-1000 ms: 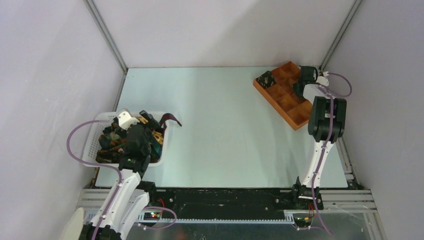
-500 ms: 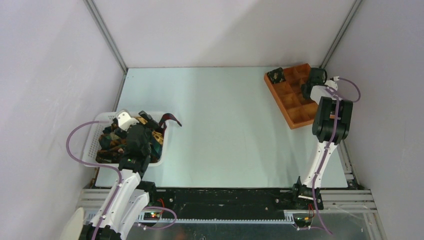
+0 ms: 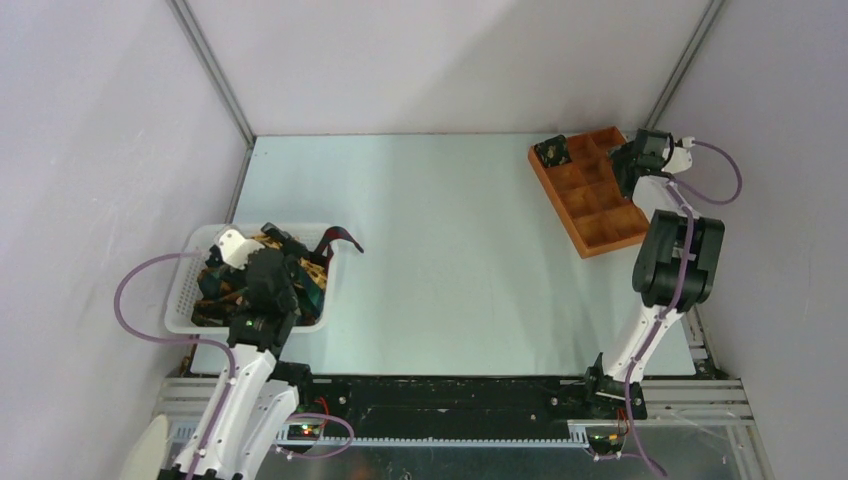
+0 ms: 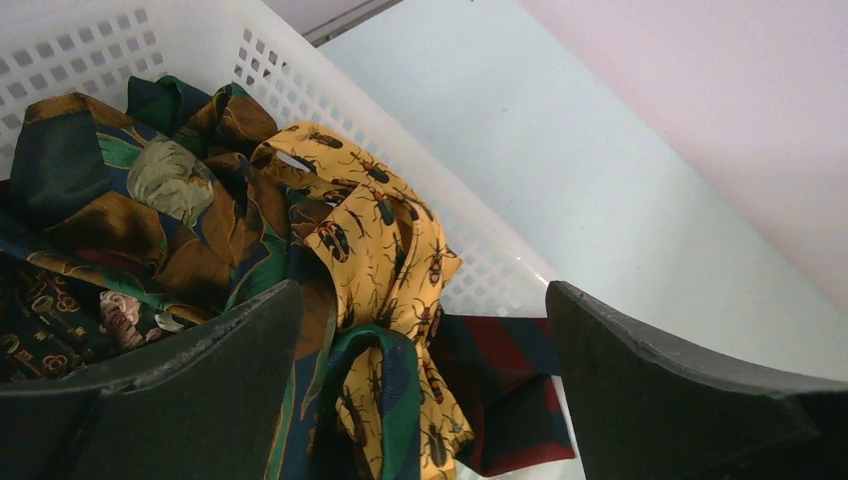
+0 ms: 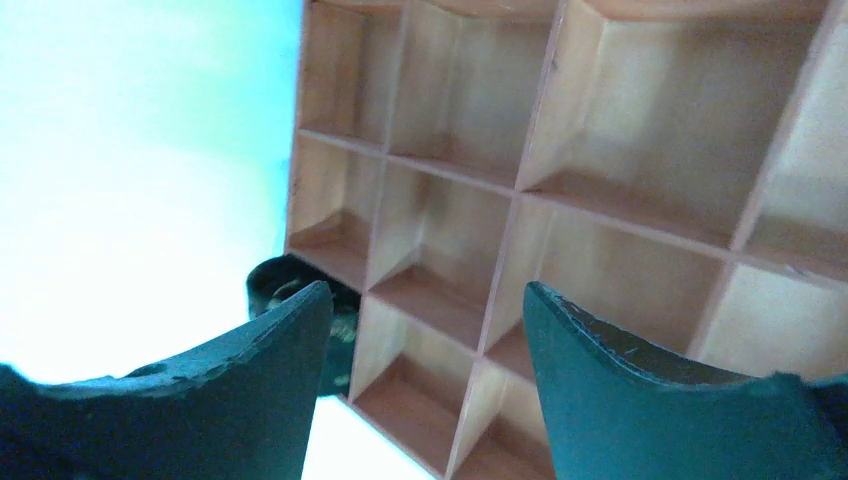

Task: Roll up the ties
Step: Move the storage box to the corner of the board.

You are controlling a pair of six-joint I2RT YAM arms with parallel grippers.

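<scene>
Patterned fabric ties (image 4: 380, 240) heaped in white plastic basket (image 4: 300, 60), just under wide-open left gripper (image 4: 425, 300); right gripper (image 5: 425, 300) gapes empty over orange-brown compartment tray (image 5: 560, 200).

I see a white perforated plastic basket (image 3: 180, 300) at the near left of the pale grey-green tabletop (image 3: 440, 260), and an orange-brown wooden compartment tray (image 3: 592, 205) lying angled at the far right

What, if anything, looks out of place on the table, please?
Two things. A maroon tie hangs out over the rim of the basket onto the table instead of lying inside. The tray sits askew, at an angle to the table's edges.
</scene>
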